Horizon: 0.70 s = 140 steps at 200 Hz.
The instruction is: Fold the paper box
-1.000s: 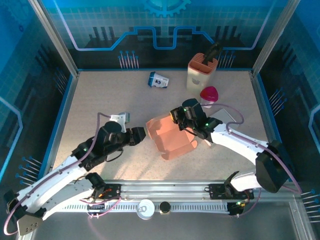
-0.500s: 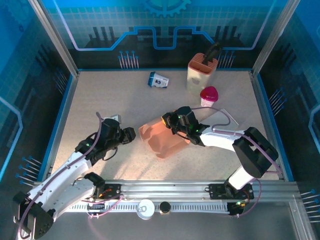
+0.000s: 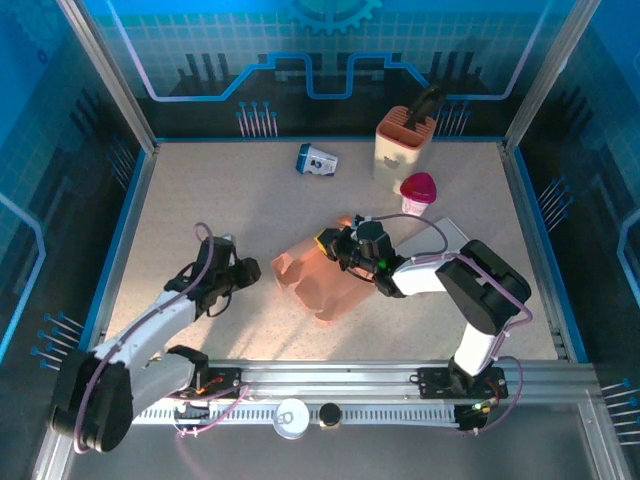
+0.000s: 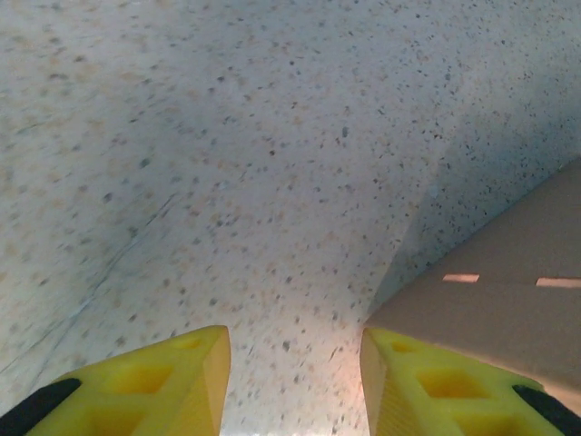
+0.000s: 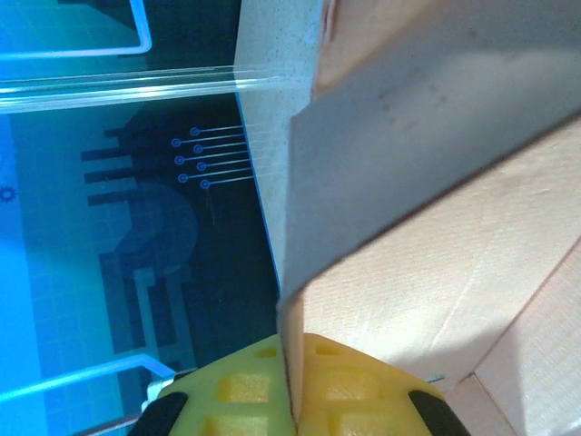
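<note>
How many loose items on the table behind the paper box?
3. Blue-and-white packet far centre; beige holder far right; pink-lidded cup just in front of the holder. The right arm could hide more.

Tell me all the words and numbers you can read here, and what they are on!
Small blue and white packet: some print, too small to read.
Orange paper box: no writing seen.
Blue back wall: gear and line patterns, no words.
</note>
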### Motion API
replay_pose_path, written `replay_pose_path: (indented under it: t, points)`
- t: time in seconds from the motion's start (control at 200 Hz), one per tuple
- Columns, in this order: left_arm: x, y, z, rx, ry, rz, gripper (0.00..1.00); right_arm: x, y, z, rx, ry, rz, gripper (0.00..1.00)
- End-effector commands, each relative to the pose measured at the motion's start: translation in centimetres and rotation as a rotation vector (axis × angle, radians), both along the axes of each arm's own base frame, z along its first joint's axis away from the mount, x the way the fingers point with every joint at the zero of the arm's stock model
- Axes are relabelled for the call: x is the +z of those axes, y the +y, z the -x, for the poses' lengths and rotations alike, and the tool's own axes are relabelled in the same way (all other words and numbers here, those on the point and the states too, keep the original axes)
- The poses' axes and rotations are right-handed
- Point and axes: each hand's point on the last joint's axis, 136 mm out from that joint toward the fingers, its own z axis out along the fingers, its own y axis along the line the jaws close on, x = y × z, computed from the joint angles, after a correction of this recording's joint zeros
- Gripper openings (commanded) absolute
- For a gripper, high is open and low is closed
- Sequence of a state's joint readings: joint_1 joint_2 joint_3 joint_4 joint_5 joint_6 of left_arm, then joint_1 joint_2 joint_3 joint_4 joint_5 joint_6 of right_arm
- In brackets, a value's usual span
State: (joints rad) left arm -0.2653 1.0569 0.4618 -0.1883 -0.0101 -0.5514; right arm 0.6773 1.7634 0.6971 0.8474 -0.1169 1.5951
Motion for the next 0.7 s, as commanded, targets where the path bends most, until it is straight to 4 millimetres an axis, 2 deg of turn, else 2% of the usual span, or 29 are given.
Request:
replay_pose_path:
  t: [0.0, 0.185, 0.695]
  points:
    - [0.1, -1.6, -1.6, -0.111, -0.077, 0.015, 0.43, -1.3, 0.0, 0.3, 0.028, 0.0, 0.014, 0.0]
    - [-0.7, -3.8, -1.7, -0.209, -0.071, 0.031, 0.4, -1.3, -0.1, 0.1, 0.024, 0.0, 0.015, 0.0]
    - [0.5, -7.8, 0.3, -0.325, -0.176, -0.017, 0.47, -0.7, -0.1, -0.7, 0.024, -0.006, -0.009, 0.0]
